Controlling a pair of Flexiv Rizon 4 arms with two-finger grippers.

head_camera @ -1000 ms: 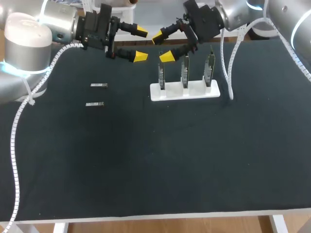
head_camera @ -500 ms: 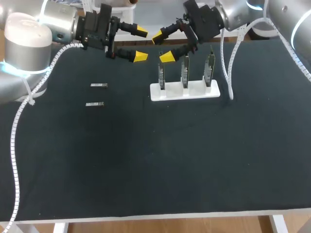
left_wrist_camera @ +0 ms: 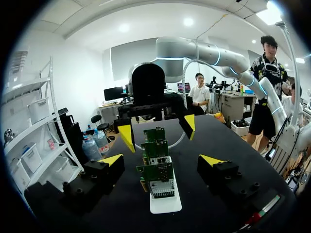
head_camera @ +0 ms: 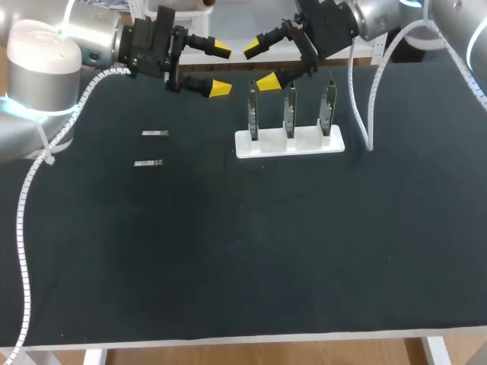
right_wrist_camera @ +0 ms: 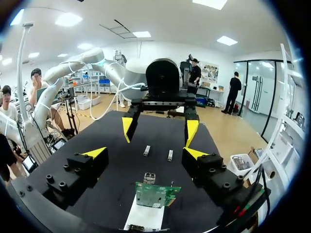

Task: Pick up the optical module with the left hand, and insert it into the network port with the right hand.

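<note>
Right gripper (head_camera: 260,65) has lifted and drawn back a little from the circuit-board rack (head_camera: 289,143); left gripper (head_camera: 220,70) unmoved. Both are wide open, holding nothing. Two optical modules (head_camera: 154,134) lie on the table (head_camera: 243,251) left of the rack, well apart from both grippers, so pickup hasn't begun. No legible print.

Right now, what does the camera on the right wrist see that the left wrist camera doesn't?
Only the right wrist view shows the two optical modules lying on the black table beyond the white stand. Only the left wrist view shows three green boards standing one behind another; the right plainly shows just one. Both show the stand, and each sees the other arm's open hand facing it: the right hand from the left wrist, the left hand from the right.
</note>
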